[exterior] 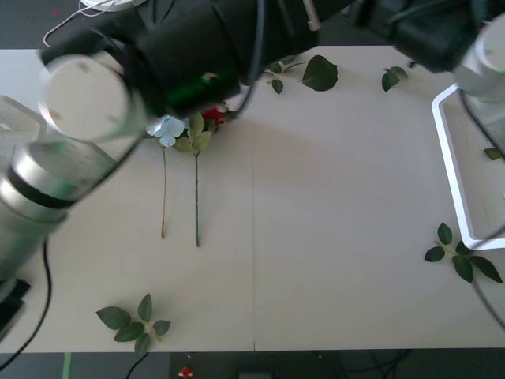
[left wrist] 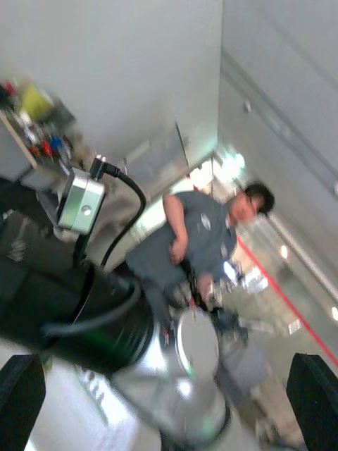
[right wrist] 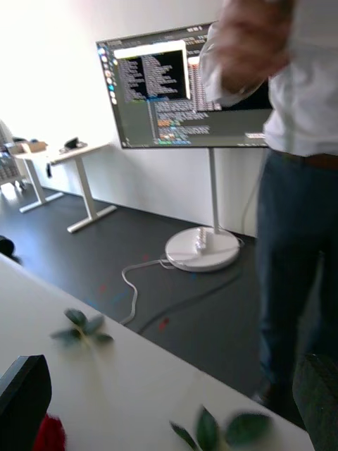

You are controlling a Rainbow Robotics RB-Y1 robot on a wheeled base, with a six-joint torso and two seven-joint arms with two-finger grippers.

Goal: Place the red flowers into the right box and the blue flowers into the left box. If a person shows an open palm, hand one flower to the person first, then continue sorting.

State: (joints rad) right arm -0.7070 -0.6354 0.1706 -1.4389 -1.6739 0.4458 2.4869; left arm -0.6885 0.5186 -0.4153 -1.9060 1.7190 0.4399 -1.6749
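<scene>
Lying on the table [exterior: 331,205] left of centre, you've got two stems side by side: the blue flower [exterior: 168,129] and, just right of it, the red flower [exterior: 213,115], heads at the far end under the dark arm. Right box [exterior: 447,162] sits at the table's right edge. Right gripper [right wrist: 169,405] hangs over the red flower's head, black fingers [right wrist: 23,394] spread wide, nothing held. Left gripper [left wrist: 169,394] points up into the room, fingers apart, empty. Loose leaf sprigs [exterior: 134,321] scattered around.

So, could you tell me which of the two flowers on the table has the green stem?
The red flower; the pale blue flower beside it has a brown stem.
</scene>
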